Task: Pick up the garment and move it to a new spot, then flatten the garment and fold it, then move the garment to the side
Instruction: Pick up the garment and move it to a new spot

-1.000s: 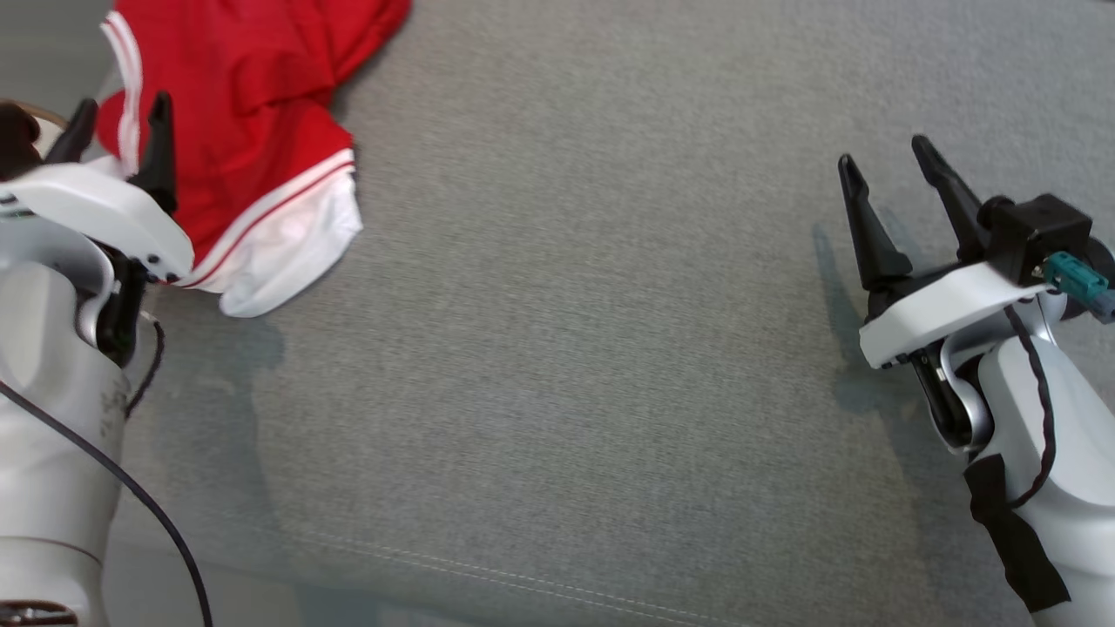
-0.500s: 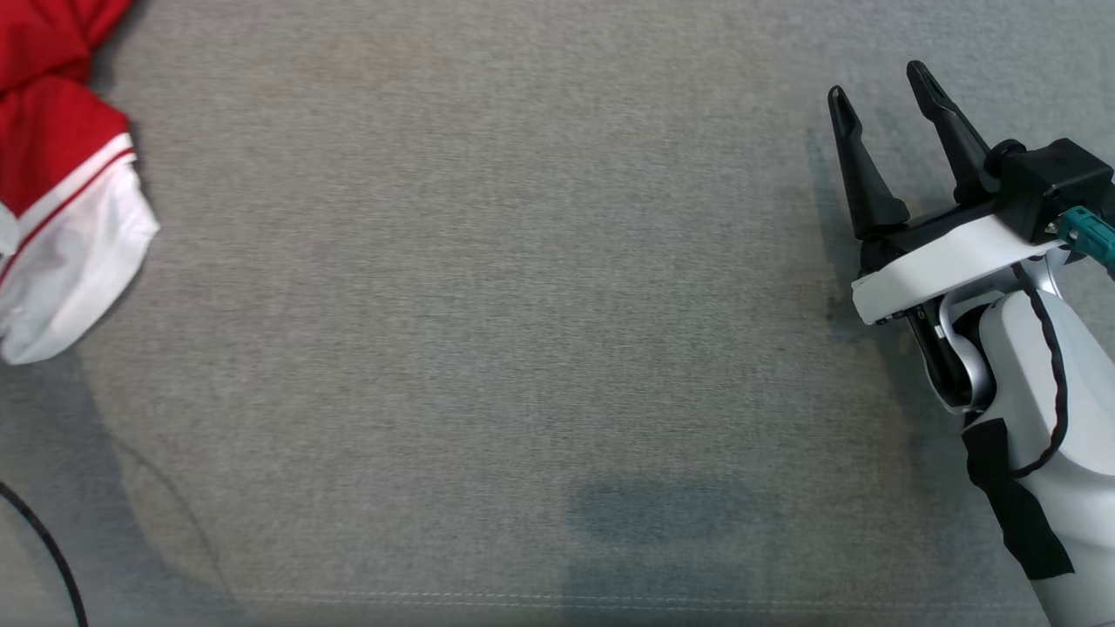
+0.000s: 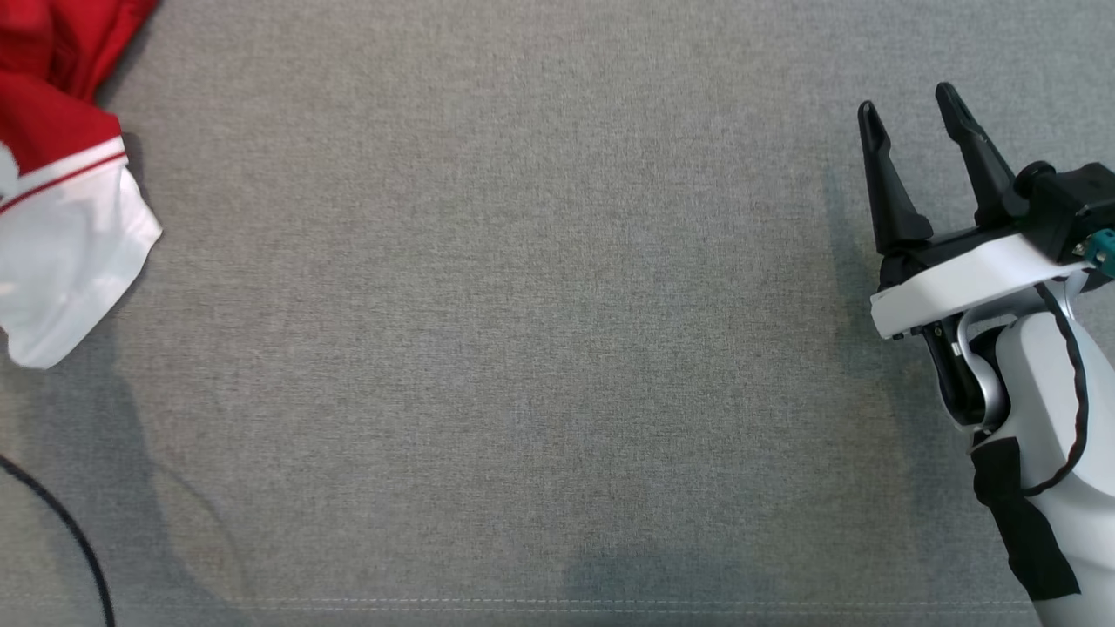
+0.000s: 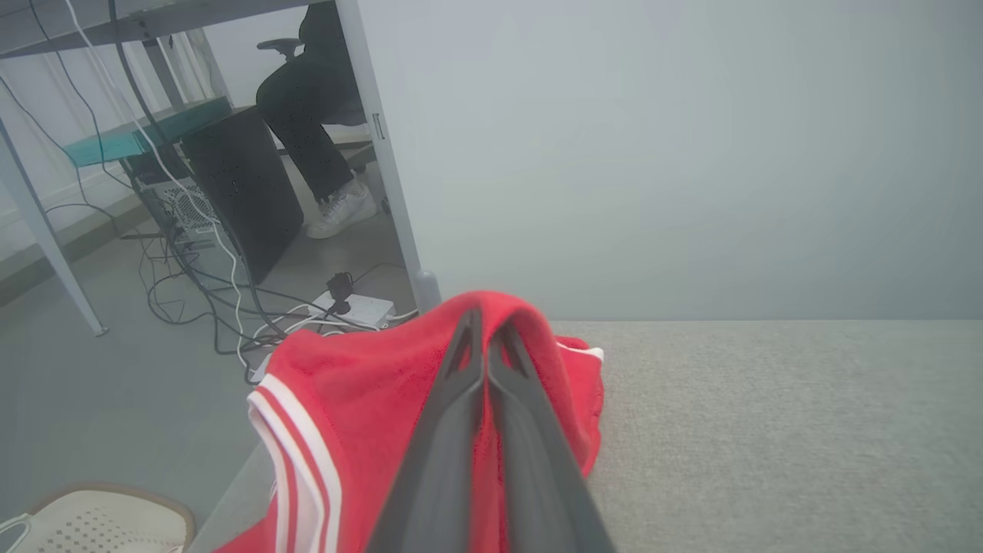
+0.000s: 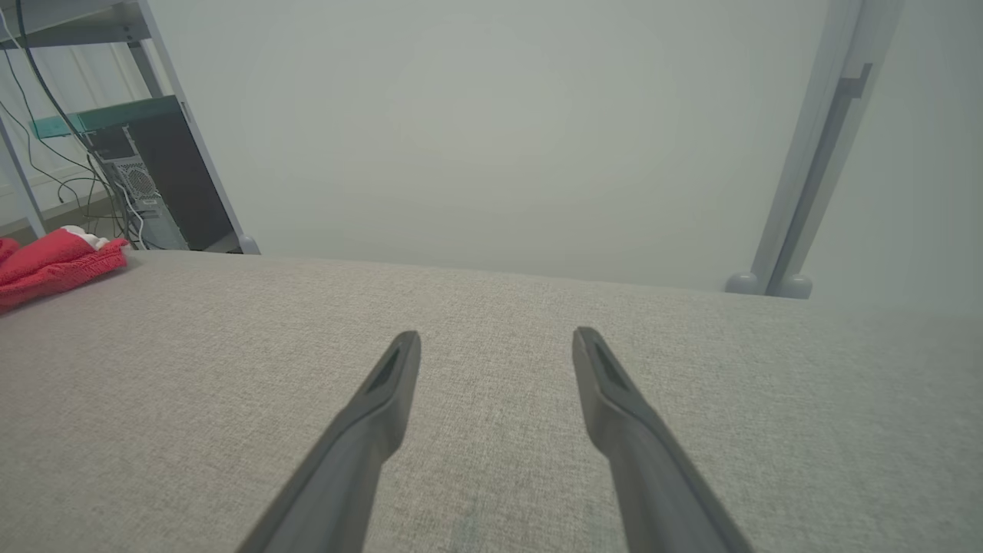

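Grey cloth surface (image 3: 523, 305) carries the red garment (image 3: 61, 113) at its far left corner, close to the left edge. Our left gripper (image 4: 484, 330) has its fingers pressed together on a raised fold of it. Our right gripper (image 3: 910, 103) stands wide near the right edge. We should lift slowly and straight up, so the thin fold does not slip out.

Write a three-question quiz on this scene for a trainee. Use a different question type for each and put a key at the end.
1. True or false: the right gripper has its jaws apart and holds nothing.
2. Which colours does the garment show? A: red and white. B: blue and yellow. C: all black.
3. Fill in: the left gripper has its jaws ____ on the garment.

Key: 1 true; 2 A; 3 shut.
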Robot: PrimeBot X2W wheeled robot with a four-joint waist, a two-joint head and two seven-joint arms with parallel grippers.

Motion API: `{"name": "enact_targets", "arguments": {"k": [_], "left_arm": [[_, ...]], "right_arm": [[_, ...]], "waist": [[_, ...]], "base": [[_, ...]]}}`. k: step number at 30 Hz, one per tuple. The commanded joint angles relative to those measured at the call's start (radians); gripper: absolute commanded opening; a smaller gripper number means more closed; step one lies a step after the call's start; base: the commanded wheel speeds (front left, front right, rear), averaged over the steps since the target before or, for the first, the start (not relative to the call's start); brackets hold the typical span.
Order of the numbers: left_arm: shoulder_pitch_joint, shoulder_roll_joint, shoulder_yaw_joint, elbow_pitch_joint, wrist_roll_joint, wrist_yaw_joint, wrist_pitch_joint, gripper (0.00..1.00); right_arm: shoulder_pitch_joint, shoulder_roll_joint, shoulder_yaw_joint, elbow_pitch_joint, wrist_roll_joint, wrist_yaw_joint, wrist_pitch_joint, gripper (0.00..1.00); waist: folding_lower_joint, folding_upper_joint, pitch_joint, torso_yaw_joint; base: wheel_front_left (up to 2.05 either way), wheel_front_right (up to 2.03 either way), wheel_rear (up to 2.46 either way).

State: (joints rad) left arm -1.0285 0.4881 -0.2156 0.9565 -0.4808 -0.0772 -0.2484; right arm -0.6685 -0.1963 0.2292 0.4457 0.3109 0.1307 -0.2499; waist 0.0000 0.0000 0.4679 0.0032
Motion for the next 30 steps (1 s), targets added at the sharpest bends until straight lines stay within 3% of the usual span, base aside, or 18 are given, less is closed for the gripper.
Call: {"name": "enact_targets", "arguments": {"k": [1,5,8,15,21,26,27,29,30], "left_arm": [[-0.019,0.038,0.009,-0.072,0.014,-0.001,-0.011,0.00],[0.023,-0.049,-0.020,-0.239,0.037,-0.008,-0.013,0.00],[0.082,-0.143,-0.108,-0.314,0.078,-0.012,-0.013,0.00],[0.207,-0.358,-0.266,-0.309,0.084,-0.027,-0.006,0.00],[0.269,-0.428,-0.374,-0.250,0.070,-0.038,-0.009,0.00],[0.317,-0.437,-0.521,-0.262,-0.008,-0.041,-0.012,0.00],[0.322,-0.437,-0.543,-0.267,-0.028,-0.032,-0.012,0.13],[0.325,-0.437,-0.565,-0.297,-0.061,-0.010,-0.013,1.00],[0.328,-0.438,-0.566,-0.316,-0.071,0.004,-0.013,1.00]], "right_arm": [[0.033,0.007,0.004,-0.022,0.010,0.000,-0.012,1.00],[0.050,0.014,0.000,-0.020,0.016,0.000,-0.012,1.00],[0.059,0.017,0.002,-0.017,0.018,0.000,-0.012,1.00],[0.072,0.028,0.012,-0.009,0.026,0.000,-0.012,1.00],[0.076,0.029,0.027,0.003,0.029,0.000,-0.012,1.00],[0.076,0.029,0.041,0.021,0.033,0.000,-0.012,1.00],[0.076,0.030,0.043,0.027,0.034,0.000,-0.012,1.00],[0.072,0.031,0.053,0.036,0.035,0.000,-0.012,1.00],[0.069,0.031,0.059,0.037,0.036,0.000,-0.012,1.00]], "waist": [[0.0000,0.0000,-0.034,0.012],[0.0000,0.0000,-0.077,0.010],[0.0000,0.0000,-0.108,-0.003],[0.0000,0.0000,-0.158,-0.065],[0.0000,0.0000,-0.169,-0.113],[0.0000,0.0000,-0.178,-0.133],[0.0000,0.0000,-0.180,-0.133],[0.0000,0.0000,-0.186,-0.126],[0.0000,0.0000,-0.189,-0.119]], "base": [[0.00,0.00,0.00],[0.00,0.00,0.00],[0.00,0.00,0.00],[0.00,0.00,0.00],[0.00,0.00,0.00],[0.00,0.00,0.00],[0.00,0.00,0.00],[0.00,0.00,0.00],[0.00,0.00,0.00]]}}
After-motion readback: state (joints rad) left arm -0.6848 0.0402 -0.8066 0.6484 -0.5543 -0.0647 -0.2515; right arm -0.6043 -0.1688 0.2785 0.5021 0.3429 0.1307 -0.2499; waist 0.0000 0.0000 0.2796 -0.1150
